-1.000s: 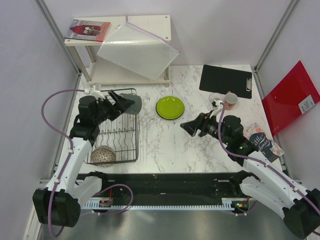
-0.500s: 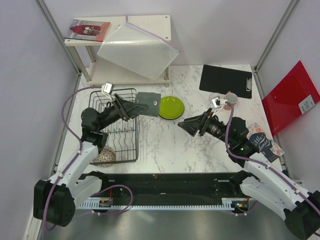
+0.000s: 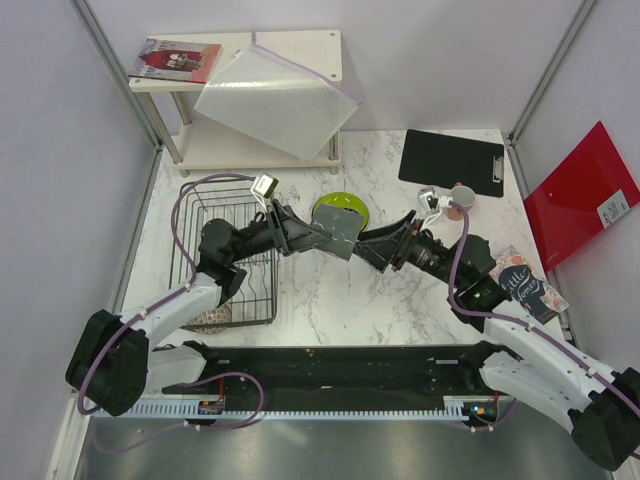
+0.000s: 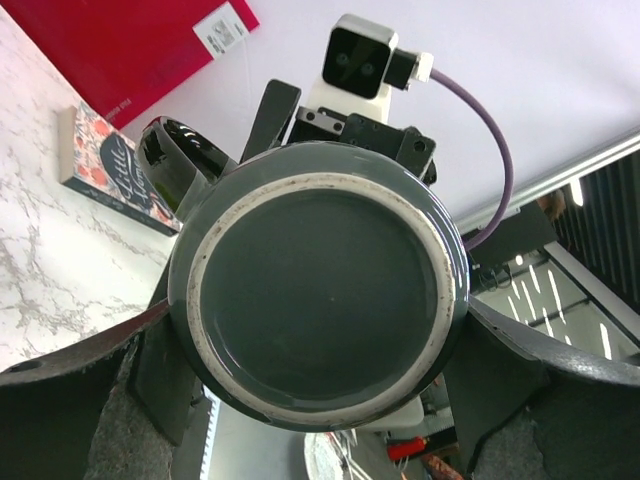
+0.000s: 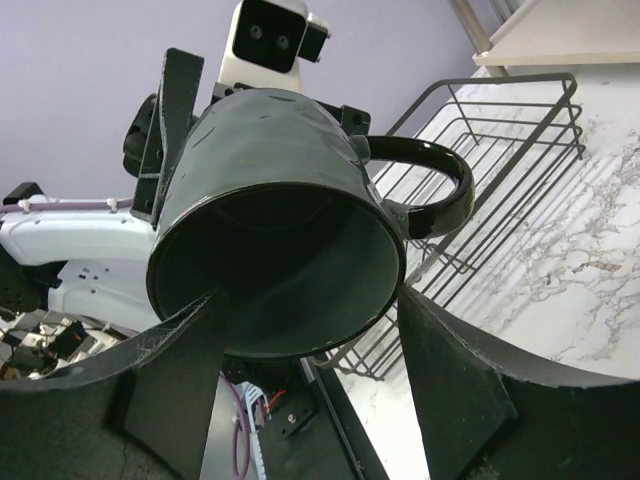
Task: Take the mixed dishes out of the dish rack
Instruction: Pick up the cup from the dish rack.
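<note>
the dark grey-green mug (image 3: 343, 232) hangs on its side above the marble table (image 3: 300, 292), between the dish rack (image 3: 200, 215) and the right arm, just in front of the lime-green plate (image 3: 340, 203). the left gripper (image 4: 320, 335) pinches its body near the base. the right gripper (image 5: 310, 345) has its jaws spread either side of the rim (contact unclear).
</note>
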You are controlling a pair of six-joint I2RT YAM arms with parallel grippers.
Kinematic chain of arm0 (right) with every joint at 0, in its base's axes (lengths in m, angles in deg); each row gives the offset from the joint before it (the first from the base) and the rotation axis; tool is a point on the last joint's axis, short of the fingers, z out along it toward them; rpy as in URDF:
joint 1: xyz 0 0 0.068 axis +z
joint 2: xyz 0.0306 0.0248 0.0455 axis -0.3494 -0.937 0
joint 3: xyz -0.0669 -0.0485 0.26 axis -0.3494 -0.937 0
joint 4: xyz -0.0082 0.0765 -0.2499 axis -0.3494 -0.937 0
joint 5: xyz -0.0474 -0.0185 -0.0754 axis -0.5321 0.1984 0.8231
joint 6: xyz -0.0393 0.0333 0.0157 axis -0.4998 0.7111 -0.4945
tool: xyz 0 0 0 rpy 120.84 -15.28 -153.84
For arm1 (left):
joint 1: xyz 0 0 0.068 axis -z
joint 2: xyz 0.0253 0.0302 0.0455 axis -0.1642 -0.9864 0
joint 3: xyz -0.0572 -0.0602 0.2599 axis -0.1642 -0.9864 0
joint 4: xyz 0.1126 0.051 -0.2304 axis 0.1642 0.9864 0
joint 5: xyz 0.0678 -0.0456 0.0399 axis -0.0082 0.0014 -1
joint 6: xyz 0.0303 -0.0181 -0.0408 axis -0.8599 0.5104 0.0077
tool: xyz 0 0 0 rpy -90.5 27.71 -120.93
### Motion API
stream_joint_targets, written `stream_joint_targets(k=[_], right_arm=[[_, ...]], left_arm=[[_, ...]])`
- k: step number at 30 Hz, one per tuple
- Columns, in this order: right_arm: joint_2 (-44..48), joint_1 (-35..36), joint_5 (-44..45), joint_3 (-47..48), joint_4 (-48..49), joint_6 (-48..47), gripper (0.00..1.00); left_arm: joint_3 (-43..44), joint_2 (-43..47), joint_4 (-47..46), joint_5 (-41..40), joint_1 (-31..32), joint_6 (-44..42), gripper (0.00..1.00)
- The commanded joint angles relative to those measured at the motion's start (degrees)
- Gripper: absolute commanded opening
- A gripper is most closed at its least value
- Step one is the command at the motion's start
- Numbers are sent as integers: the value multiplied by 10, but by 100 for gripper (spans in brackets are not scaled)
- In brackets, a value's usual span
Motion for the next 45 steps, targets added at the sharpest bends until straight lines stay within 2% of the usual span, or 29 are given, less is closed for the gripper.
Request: stream_joint_targets(k=[1, 4, 7, 10, 16, 18, 19, 21, 22, 25, 27, 28, 29, 31, 33, 36, 39, 43, 45], right_arm=[[-25, 12, 5, 38, 44, -11, 74], [-42, 13, 21, 44, 51, -17, 73], [-54, 13, 37, 47, 52, -21, 68], [-68, 14, 38, 51, 57, -20, 58], [-98, 20, 25, 37, 79, 7, 54], [-94, 23, 31, 31, 87, 14, 37], [-93, 23, 33, 29, 86, 13, 19], [-87, 23, 38, 31, 76, 8, 4], [-82, 23, 41, 33, 61, 5, 0], [-64, 23, 52, 41, 29, -9, 0], [-46, 24, 64, 53, 4, -19, 0], [-39, 24, 68, 57, -21, -28, 0], [-25, 23, 74, 62, -36, -32, 0], [-11, 23, 92, 76, -75, -46, 0], [11, 24, 107, 95, -101, -53, 0], [37, 24, 140, 125, -161, -75, 0], [55, 23, 186, 159, -230, -97, 0], [66, 23, 238, 187, -307, -108, 0], [63, 23, 292, 208, -358, -107, 0]], left_arm=[[28, -7, -84, -22, 17, 20, 2], [25, -12, -86, -24, 25, 19, 2], [18, -13, -86, -26, 32, 19, 2], [10, -14, -87, -26, 36, 17, 2], [7, -18, -106, -30, 39, 21, 2], [11, -23, -107, -30, 39, 22, 2], [11, -23, -110, -30, 39, 23, 2], [11, -26, -110, -31, 39, 23, 2], [11, -27, -108, -30, 39, 22, 2], [22, -28, -83, -31, 38, 3, 2], [35, -26, -29, -32, 38, -29, 14], [42, -27, -10, -32, 38, -43, 24], [63, -28, 42, -33, 37, -58, 48], [90, -34, 108, -40, 35, -104, 70], [130, -38, 219, -74, 32, -153, 99], [185, -46, 356, -147, 24, -211, 99], [217, -52, 427, -218, 6, -231, 99], [214, -52, 502, -283, -32, -215, 99], [208, -47, 536, -320, -57, -193, 99]])
